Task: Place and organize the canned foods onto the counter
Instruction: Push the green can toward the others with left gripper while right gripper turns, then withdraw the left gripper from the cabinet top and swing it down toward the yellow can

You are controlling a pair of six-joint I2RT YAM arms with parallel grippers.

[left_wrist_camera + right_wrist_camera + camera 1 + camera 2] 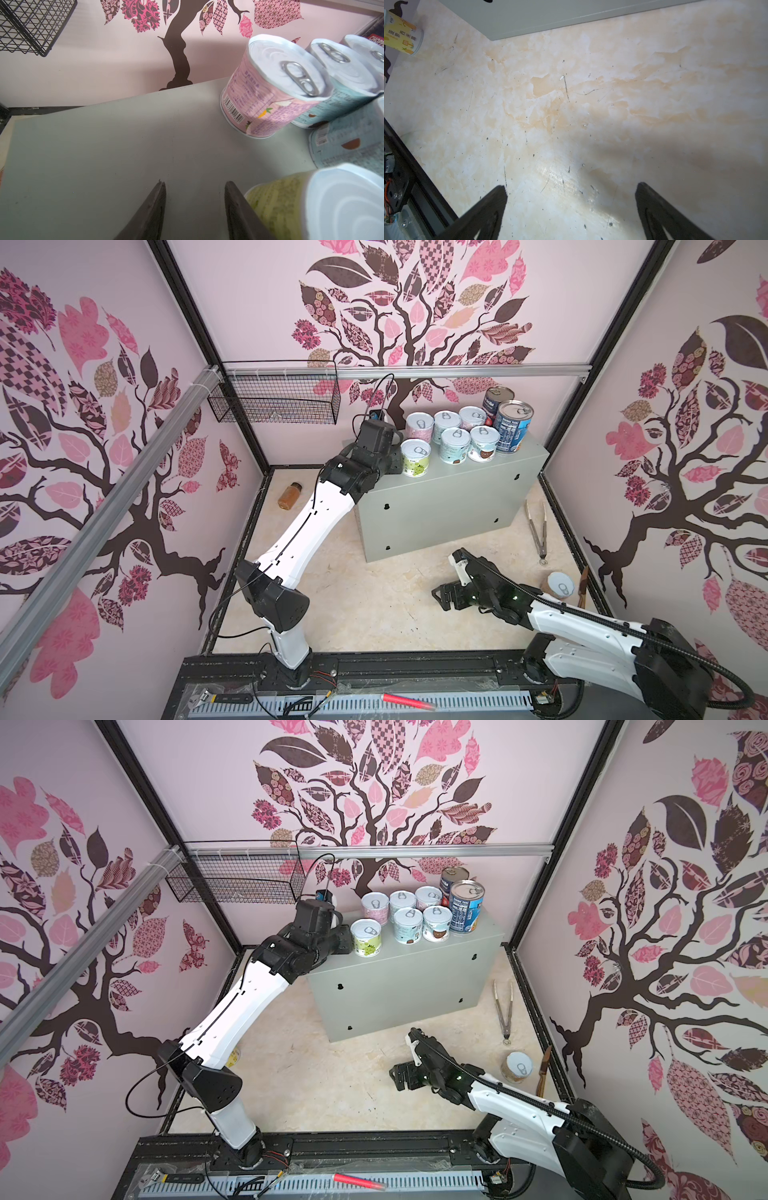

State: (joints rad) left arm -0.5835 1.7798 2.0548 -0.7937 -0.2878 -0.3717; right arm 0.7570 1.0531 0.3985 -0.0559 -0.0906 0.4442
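Left wrist view, left hand [195, 184] slightly parted, empty

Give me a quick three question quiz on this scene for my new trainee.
1. How many cans stand on the counter?
2. True or false: the right gripper has a can between its jaws.
3. What lies on the floor past the counter's right end in both top views? A tongs, B spoon, C cup.
Key: 1 eight; 2 false, the jaws are open and empty; 3 A.
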